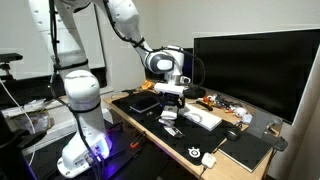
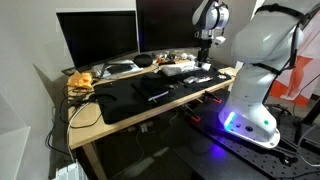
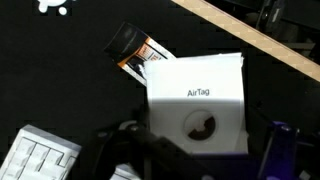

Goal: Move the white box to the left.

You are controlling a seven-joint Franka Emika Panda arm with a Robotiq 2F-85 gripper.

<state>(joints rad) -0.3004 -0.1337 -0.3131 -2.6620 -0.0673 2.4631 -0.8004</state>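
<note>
The white box (image 3: 195,100) is squarish, marked "AirTag", with a round grey picture on top. It is held above the black desk mat, in the middle of the wrist view. My gripper (image 3: 200,155) holds it, with one dark finger on each side of the box. In an exterior view the gripper (image 1: 171,97) holds the box (image 1: 168,116). It also shows from the far side (image 2: 204,45), where the box is too small to make out.
A long white keyboard-like slab (image 1: 203,118) lies below the box, its corner in the wrist view (image 3: 40,155). A dark orange-edged packet (image 3: 135,50) shows past the box's far corner. A monitor (image 1: 250,65), a black box (image 1: 143,102), a notebook (image 1: 245,150) and the wooden desk edge (image 3: 270,45) surround the mat.
</note>
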